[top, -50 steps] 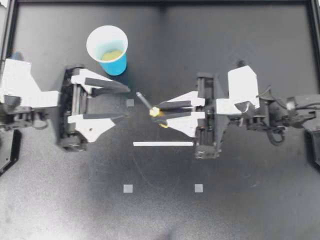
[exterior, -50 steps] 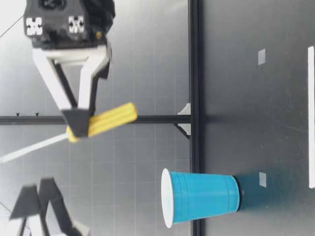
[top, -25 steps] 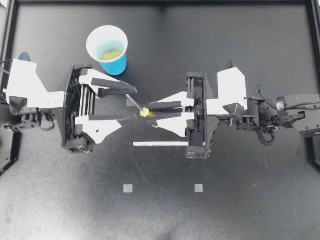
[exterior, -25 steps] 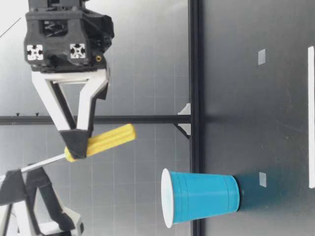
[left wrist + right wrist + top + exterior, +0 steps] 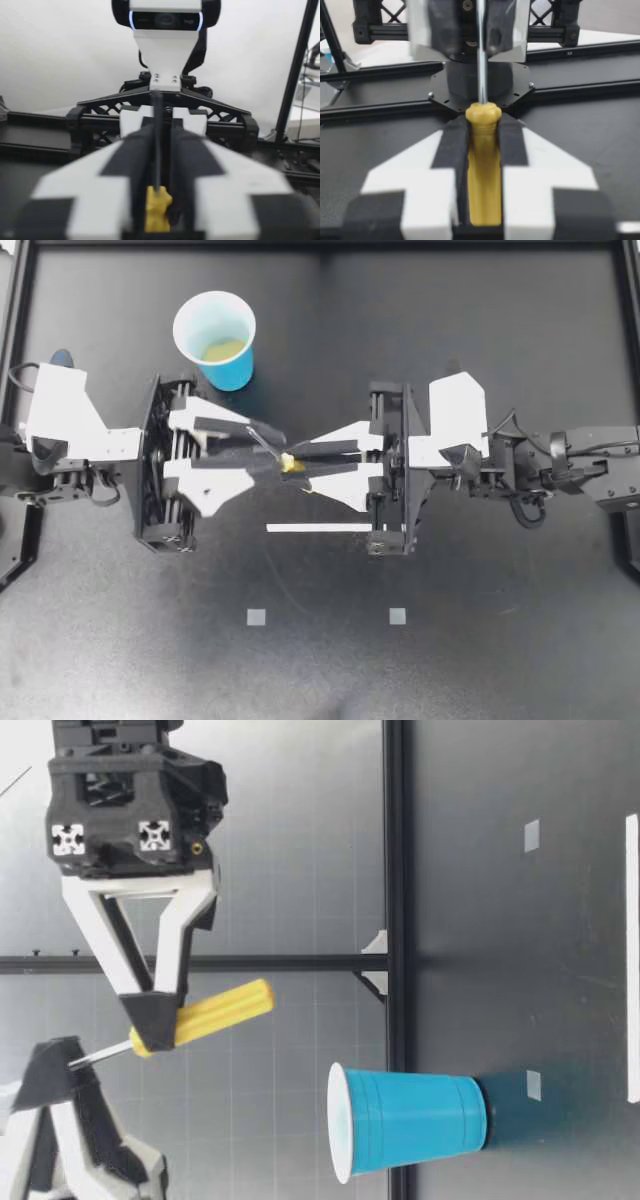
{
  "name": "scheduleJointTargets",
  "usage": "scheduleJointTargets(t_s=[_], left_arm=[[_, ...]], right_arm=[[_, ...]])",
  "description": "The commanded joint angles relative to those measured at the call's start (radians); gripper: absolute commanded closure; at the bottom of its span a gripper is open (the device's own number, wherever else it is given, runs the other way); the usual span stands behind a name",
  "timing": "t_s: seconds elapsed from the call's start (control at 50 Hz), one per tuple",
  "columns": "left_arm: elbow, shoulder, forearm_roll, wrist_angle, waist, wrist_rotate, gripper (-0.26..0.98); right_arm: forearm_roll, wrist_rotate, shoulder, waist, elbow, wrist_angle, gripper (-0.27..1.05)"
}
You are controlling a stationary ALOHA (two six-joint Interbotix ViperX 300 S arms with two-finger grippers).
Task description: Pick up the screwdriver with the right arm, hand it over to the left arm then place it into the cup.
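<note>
Fingers of my right gripper were closed on the yellow handle of the screwdriver in the top view, near the middle of the table. My left gripper faced it from the other side. Its fingers were drawn narrow around the thin metal shaft, which slanted away toward the cup. The cup stood upright near my left gripper without touching it, and a pale yellowish patch showed inside. A white strip lay on the table just beside my right gripper, and two small grey squares lay farther off on the same side.

In the low view the screwdriver hung well above the table, tilted, with its handle end lower and its shaft rising to my left gripper. My right gripper pinched the handle at its shaft end. The cup stood on the table below them, touching neither.

In the left wrist view the screwdriver ran between the dark pads of my left gripper. The pads were nearly together, and neither yet pressed firmly on the shaft, though everything that close was blurred.

In the right wrist view my right gripper clamped the screwdriver by its handle, a pad on each side. The shaft ran straight ahead into my left gripper, which was still closing about it.
</note>
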Motion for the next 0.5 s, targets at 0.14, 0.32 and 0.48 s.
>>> scheduleJointTargets(t_s=[0.14,0.32,0.48], left_arm=[[-0.021,-0.009,0.002,-0.009,-0.003,-0.003,0.64],[-0.018,-0.009,0.002,-0.009,-0.005,-0.003,0.64],[-0.017,-0.009,0.002,-0.009,-0.003,-0.003,0.64]], right_arm=[[0.006,0.009,-0.011,-0.006,-0.025,-0.005,0.74],[0.011,0.009,-0.014,-0.009,-0.025,0.0,0.64],[0.015,0.014,-0.012,-0.009,-0.025,0.002,0.34]])
